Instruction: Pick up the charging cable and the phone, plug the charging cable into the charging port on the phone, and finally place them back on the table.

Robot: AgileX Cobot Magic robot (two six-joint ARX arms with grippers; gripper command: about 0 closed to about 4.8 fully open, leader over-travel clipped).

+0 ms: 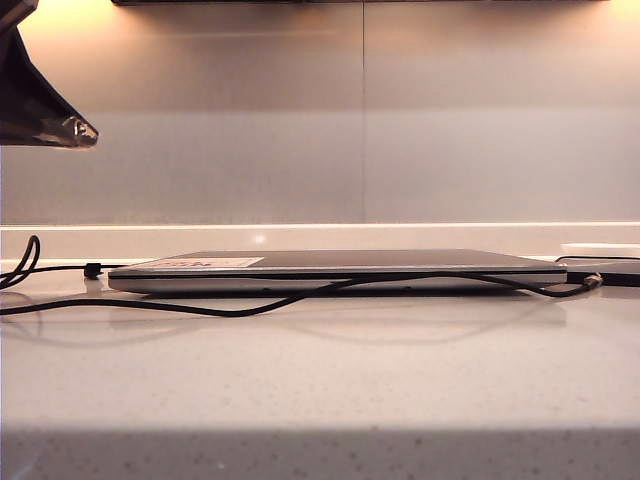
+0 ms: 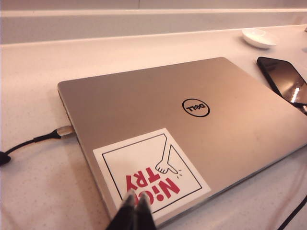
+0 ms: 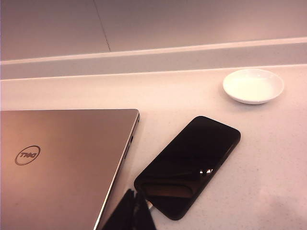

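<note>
Bench (image 1: 320, 390): pale grey-white, speckled, slight gloss, shaded strip along near edge at 6 o'clock. Back wall (image 1: 200, 150): smooth grey panels, vertical seam (image 1: 364, 110) just right of centre, low upstand (image 1: 400, 240) where it meets the bench. Warm orange light washes down from 12 o'clock under a dark overhead edge (image 1: 360, 2).

Glossy phone (image 3: 188, 165), brushed-metal laptop (image 2: 158, 115), speckled table (image 1: 320, 380)
</note>
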